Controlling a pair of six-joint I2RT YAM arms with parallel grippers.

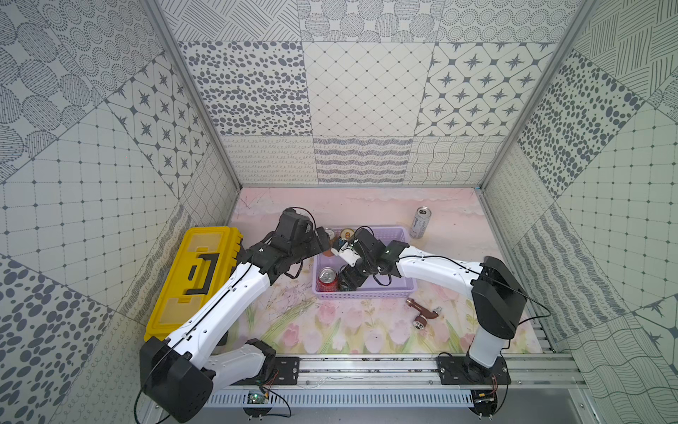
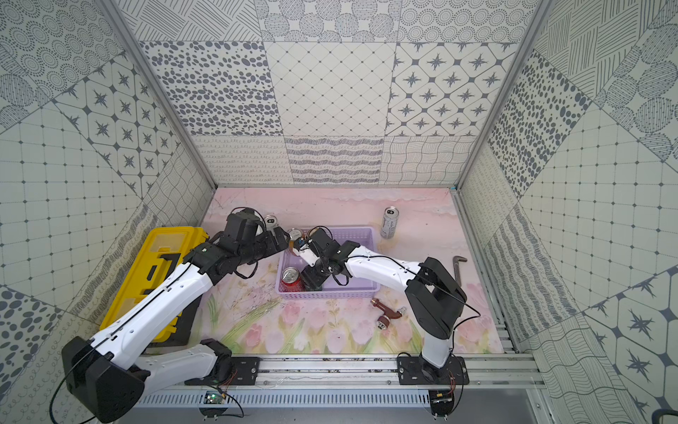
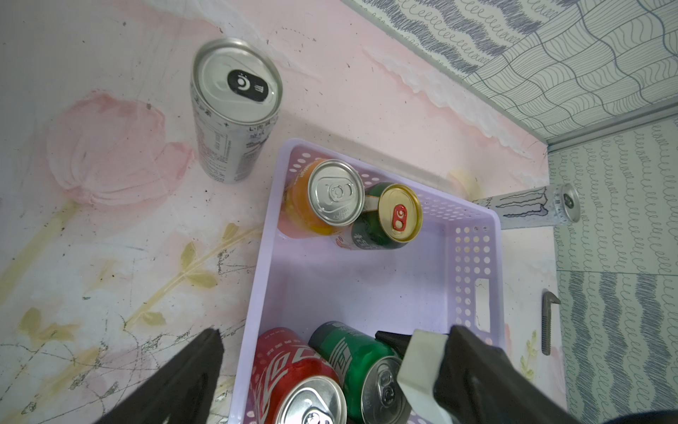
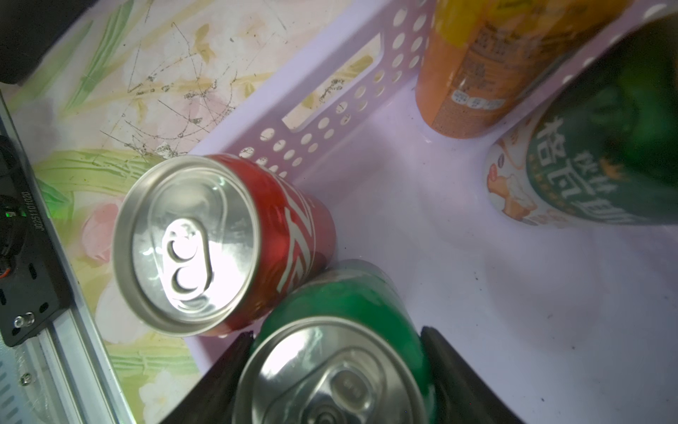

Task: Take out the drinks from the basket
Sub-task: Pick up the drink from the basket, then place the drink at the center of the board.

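Mid-frame in a top view, basket [image 1: 381, 293] holds four upright cans, long axes vertical: orange can [image 3: 299, 209], dark green can [image 3: 370, 235], red can [image 4: 293, 227], bright green can [image 4: 341, 297]. Right gripper [image 4: 337, 330] brackets bright green can, contact unclear. Left gripper [image 3: 334, 330] spread wide.

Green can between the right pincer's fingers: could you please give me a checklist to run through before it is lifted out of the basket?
1. The right pincer straddles the green can: ok, one finger on each side.
2. Grip is firm: cannot tell; contact is not plain.
3. The green can stands upright: ok.
4. The red can is apart from it: cannot tell; it stands close beside.
5. The left pincer is open and empty: ok.
6. Way up out of the basket is free: cannot tell; the left pincer hangs close by.
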